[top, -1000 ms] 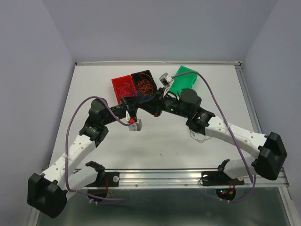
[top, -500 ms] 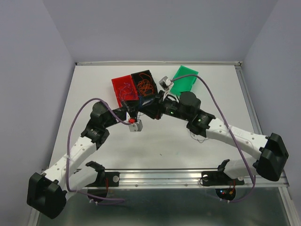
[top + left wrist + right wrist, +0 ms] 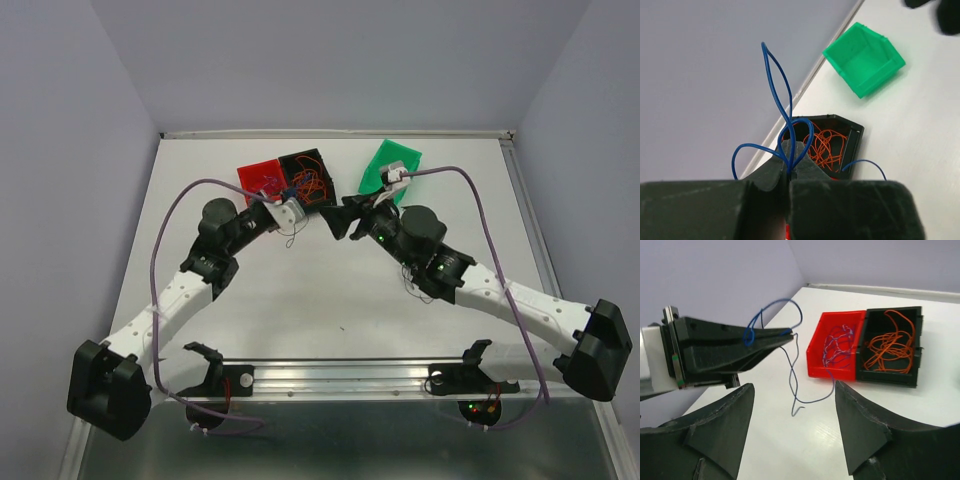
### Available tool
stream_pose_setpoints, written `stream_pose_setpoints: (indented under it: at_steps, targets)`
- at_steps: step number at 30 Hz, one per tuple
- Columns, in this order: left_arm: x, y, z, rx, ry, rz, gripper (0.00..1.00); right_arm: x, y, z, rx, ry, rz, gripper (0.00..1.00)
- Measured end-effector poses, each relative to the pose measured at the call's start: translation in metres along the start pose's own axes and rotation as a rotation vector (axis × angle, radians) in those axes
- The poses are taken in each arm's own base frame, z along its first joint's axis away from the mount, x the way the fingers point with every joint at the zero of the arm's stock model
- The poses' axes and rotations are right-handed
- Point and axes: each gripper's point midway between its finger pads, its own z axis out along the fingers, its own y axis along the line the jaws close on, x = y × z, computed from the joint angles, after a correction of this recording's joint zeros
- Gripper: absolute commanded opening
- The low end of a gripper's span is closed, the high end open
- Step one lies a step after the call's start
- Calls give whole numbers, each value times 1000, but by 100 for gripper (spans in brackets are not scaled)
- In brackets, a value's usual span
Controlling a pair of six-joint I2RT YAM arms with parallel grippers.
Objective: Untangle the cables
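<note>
The two arms have drawn apart since the earlier view. The right gripper (image 3: 791, 390) now sits right of centre in the top view, jaws spread and empty. The left gripper (image 3: 790, 171) is pinched on a blue cable (image 3: 776, 80) that loops above its tips and trails down. Beyond, at upper middle, the red bin (image 3: 815, 357) holds blue-purple strands (image 3: 837, 342) and the black bin (image 3: 917, 340) holds orange strands (image 3: 890, 347). The green bin (image 3: 865, 62) shows nothing inside. Sorting looks nearly done, with this held strand still to be placed.
</note>
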Motion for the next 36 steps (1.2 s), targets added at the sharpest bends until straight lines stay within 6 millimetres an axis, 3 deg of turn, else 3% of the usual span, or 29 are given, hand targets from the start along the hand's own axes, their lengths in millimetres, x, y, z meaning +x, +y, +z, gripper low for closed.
stream_pose_setpoints:
  at_steps: [5, 13, 16, 20, 28, 36]
  targets:
    - [21, 41, 24, -152, 102, -123, 0, 0, -20, 0, 97, -31, -13, 71]
    - [63, 104, 32, -382, 199, -207, 0, -7, -27, 0, 137, -69, -16, 71]
    - [82, 118, 38, -420, 230, -219, 0, -8, -29, 0, 144, -76, -15, 71]
    - [115, 121, 52, -430, 283, -236, 0, -10, -30, 0, 152, -89, -16, 71]
    - [178, 102, 76, -412, 407, -265, 0, -6, -36, -6, 167, -94, -19, 71]
    - [215, 94, 70, -443, 545, -291, 0, -15, -40, -16, 187, -126, -14, 72]
